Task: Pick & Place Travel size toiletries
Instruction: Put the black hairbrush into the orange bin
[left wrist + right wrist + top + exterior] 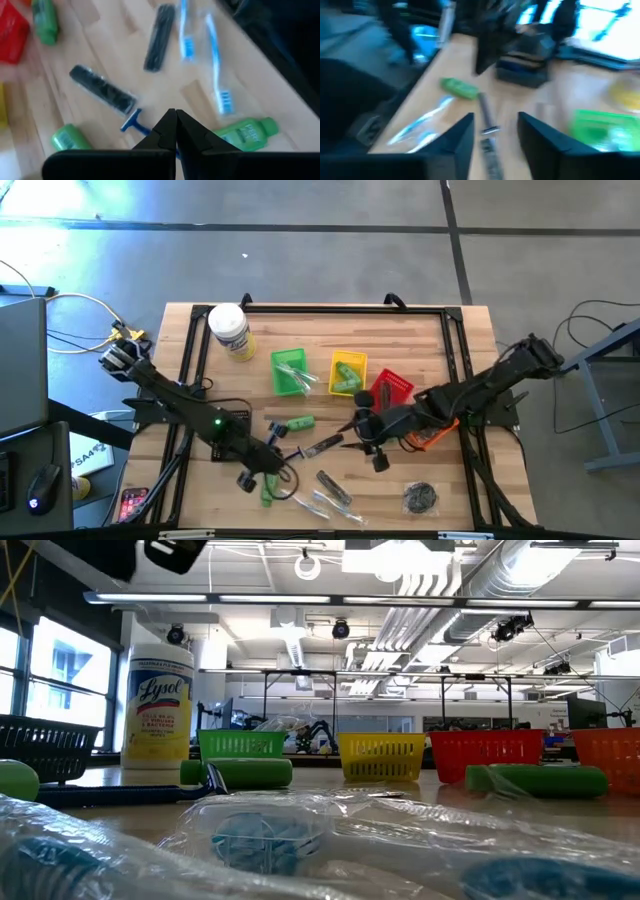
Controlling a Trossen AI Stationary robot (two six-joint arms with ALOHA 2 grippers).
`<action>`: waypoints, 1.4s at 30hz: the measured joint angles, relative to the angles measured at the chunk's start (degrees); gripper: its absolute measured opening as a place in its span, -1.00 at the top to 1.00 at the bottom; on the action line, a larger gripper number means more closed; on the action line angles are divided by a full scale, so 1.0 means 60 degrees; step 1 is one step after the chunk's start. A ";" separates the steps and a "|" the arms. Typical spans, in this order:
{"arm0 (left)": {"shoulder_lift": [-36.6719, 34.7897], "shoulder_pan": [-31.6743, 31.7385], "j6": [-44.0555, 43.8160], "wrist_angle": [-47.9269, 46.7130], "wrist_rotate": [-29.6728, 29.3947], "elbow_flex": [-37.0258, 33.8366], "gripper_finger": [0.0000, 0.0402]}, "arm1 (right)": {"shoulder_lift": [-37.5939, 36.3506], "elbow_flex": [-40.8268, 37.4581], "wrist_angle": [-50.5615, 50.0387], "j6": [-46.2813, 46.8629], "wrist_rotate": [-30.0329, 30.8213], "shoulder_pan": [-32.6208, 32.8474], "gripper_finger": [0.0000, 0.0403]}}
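Above the near-left part of the wooden table [460, 380], the left gripper [176, 131] hangs with its two dark fingers pressed together, tips touching and nothing between them. Just beyond those tips lie a blue razor [134, 123], a green bottle [245, 135] on its side and a second green bottle [70, 137]. Farther out rest two dark oblong packets [102, 90], the other [160, 37] beside two clear-wrapped blue toothbrushes [216, 65]; one more green bottle [46, 22] lies next to a red basket [11, 32].

Over the table's middle, the right gripper [495, 132] holds its fingers partly open with nothing between them. Past the gap lie a dark slim stick [487, 127], a green tube [461, 88] and a clear toothbrush packet [422, 122], with a green basket [607, 130] off to one side.

From overhead, the green basket [289, 371], a yellow basket [348, 373], the red basket [392, 388] and an orange basket [432, 435] run in a line across the table's middle, the green and yellow ones each holding items. A round dark pouch [420, 497] sits near the front edge on the right, clear packets [330, 505] at front centre. A white wipes canister [232, 332] with a yellow label lies at the far left.
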 joint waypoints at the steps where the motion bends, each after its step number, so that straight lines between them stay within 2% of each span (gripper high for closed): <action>1: -0.0259 0.0004 0.0087 0.0239 0.0114 -0.0251 1.00 | 0.0000 -0.0193 0.0244 0.0012 -0.0663 -0.0083 0.40; 4: -0.1174 0.0182 0.0410 0.1360 0.0135 -0.1182 1.00 | 0.0032 -0.0711 0.1051 0.0471 -0.2237 -0.0253 0.67; 7: -0.2168 0.0681 0.0482 0.2516 0.0444 -0.2209 1.00 | 0.0011 -0.1213 0.1851 0.0712 -0.2785 -0.0272 0.90; 11: -0.3424 0.1372 -0.0031 0.3659 0.0878 -0.3424 1.00 | -0.0595 -0.2184 0.3245 0.0817 -0.3355 -0.0295 0.96; 13: -0.3942 0.1689 -0.0497 0.3915 0.0844 -0.3988 1.00 | -0.1059 -0.2692 0.4306 0.0831 -0.3316 -0.0422 0.96; 18: -0.4377 0.2285 -0.0913 0.4950 0.0837 -0.5063 1.00 | -0.2095 -0.4262 0.5167 0.0681 -0.3366 -0.0892 0.99; 23: -0.4276 0.2543 -0.0045 0.5265 0.1142 -0.5521 1.00 | -0.3123 -0.5335 0.5173 0.0015 -0.3341 -0.1043 0.99; 28: -0.4264 0.2516 0.0734 0.6181 0.1321 -0.6327 1.00 | -0.3392 -0.6257 0.5934 -0.0461 -0.3069 -0.1033 0.99; 32: -0.4270 0.2586 -0.0048 0.7151 0.0970 -0.6596 1.00 | -0.3315 -0.6709 0.6477 -0.0208 -0.3078 -0.1033 0.99; 35: -0.4204 0.2576 -0.0288 0.7173 0.0745 -0.6604 1.00 | -0.3200 -0.6943 0.6648 -0.0211 -0.2951 -0.0945 0.99; 40: -0.4197 0.2580 -0.0344 0.7120 -0.0059 -0.6625 1.00 | -0.3120 -0.7499 0.7678 0.0245 -0.1582 -0.0844 0.99; 42: -0.4197 0.2579 -0.0352 0.7068 -0.0673 -0.6625 1.00 | -0.3177 -0.7923 0.8490 0.0353 -0.1428 -0.0851 0.99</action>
